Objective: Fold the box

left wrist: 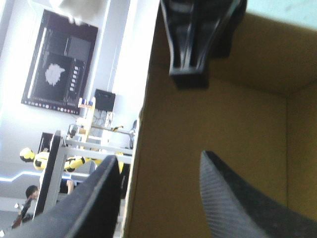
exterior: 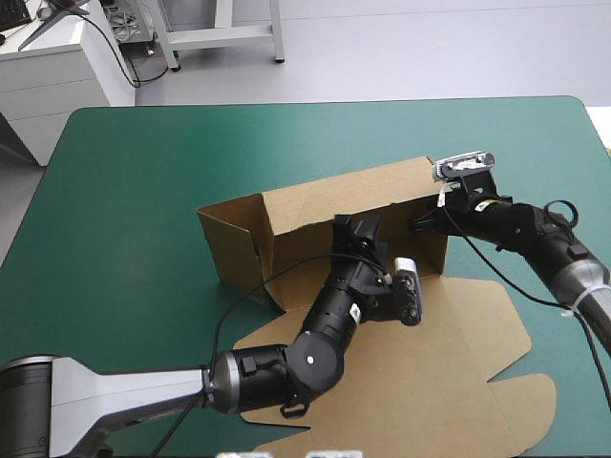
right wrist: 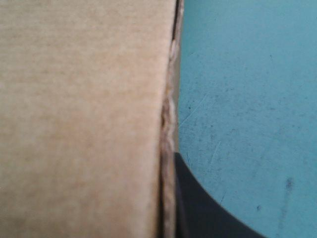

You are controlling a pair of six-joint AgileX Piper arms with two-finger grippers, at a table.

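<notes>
The brown box [exterior: 325, 205] stands mid-table with its long back wall and left end wall raised, and its lid sheet [exterior: 449, 363] lies flat toward the front. My left gripper [exterior: 355, 232] is inside the box and open. In the left wrist view its fingers [left wrist: 106, 198] stand apart astride the upright wall's edge [left wrist: 143, 148]. My right gripper [exterior: 423, 225] is at the box's right end, shut on that wall. In the right wrist view the board [right wrist: 84, 119] hides one finger, and the other black finger [right wrist: 198, 208] lies against the board's edge.
Bare teal-green cover [exterior: 124, 191] stretches to the left of the box and behind it. The flat lid sheet covers the front right of the table. The right gripper's finger [left wrist: 198, 44] shows ahead of my left gripper, inside the box.
</notes>
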